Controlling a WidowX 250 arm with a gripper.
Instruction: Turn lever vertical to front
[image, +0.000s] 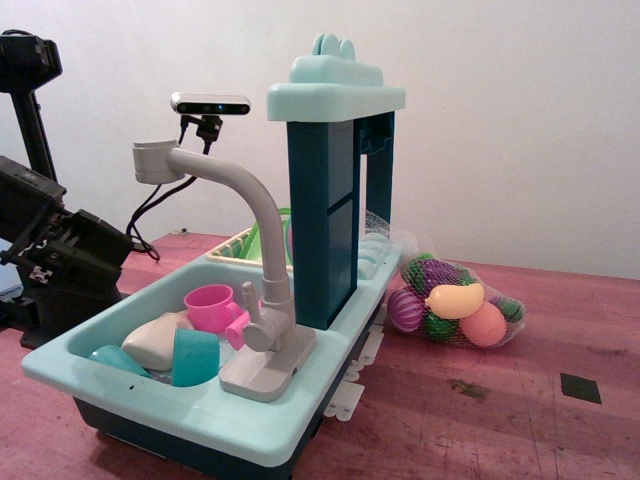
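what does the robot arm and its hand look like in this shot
The arm is matte black, blocky and angular, at the left edge. Its hand is black too, boxy, with small white markings on its face. Black cables hang behind it. The fingers are not clearly visible.

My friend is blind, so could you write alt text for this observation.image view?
A grey toy faucet with a short lever stands on a teal toy sink holding cups, on a red wooden table. A black robot arm waits at left; a net bag of toy fruit lies at right.

Single near side view (slightly raised) toward sink (120, 385)
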